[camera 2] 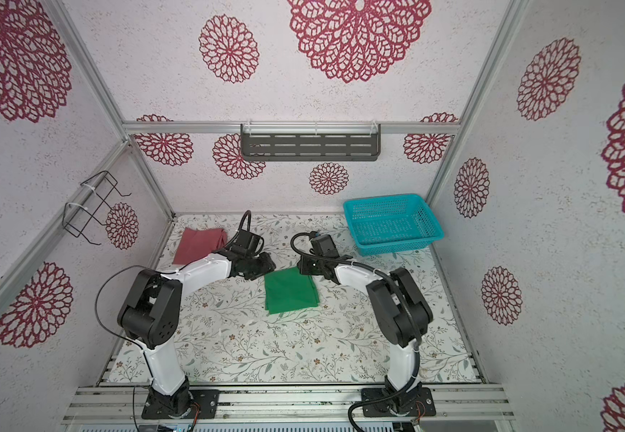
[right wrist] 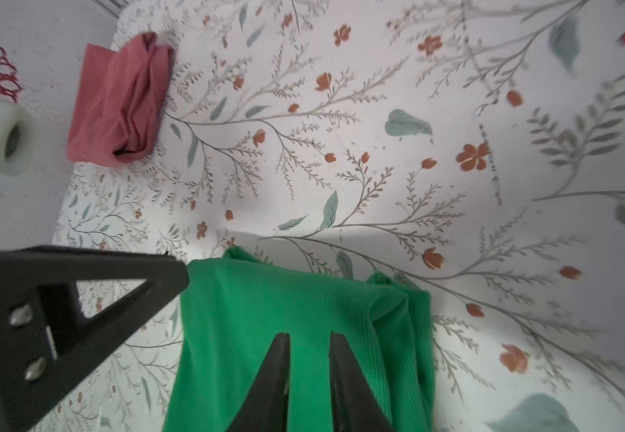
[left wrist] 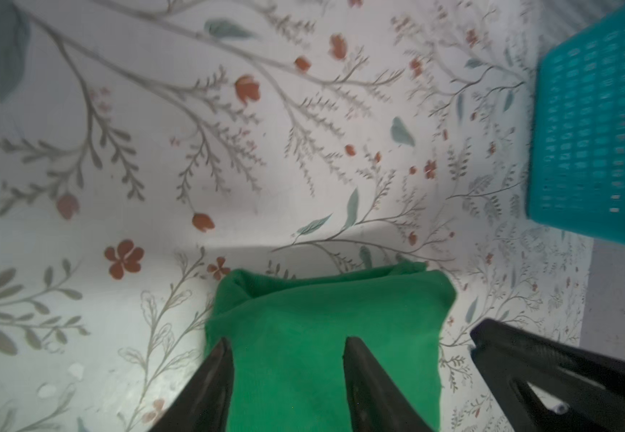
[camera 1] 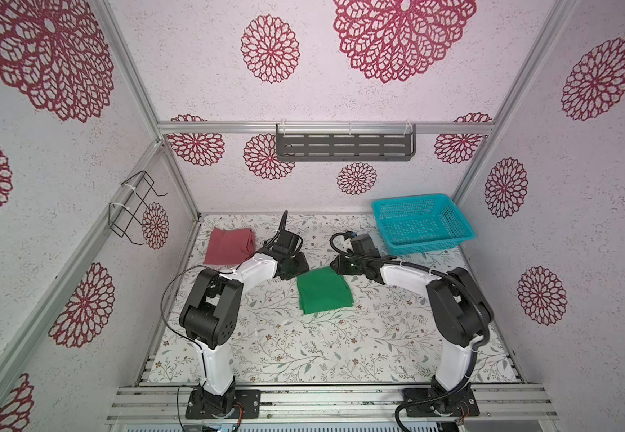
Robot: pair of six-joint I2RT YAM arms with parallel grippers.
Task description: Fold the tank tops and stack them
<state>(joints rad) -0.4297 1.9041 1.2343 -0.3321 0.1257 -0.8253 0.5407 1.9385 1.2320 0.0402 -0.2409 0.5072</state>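
A: How far along is it?
B: Folded, not stacked yet. There's the floral counter [camera 1: 303,348] with a turquoise mesh basket [camera 1: 427,245] back right. The green tank top [camera 1: 324,295] is ribbed knit, squarish, mid-counter. The pink tank top [camera 1: 228,245] is lumpier, well apart by the left wall.
A: Pincers?
B: The left pincer [left wrist: 286,340] is spread over the green one. The right pincer [right wrist: 309,334] is nearly together on it, can't tell if it's pinching.

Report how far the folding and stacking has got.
Done: the pink tank top and green tank top both lie folded on the table. In hand: the left pincer and right pincer hover open over the green one's edge, gripping nothing visible. Remaining: stacking; the two lie apart.
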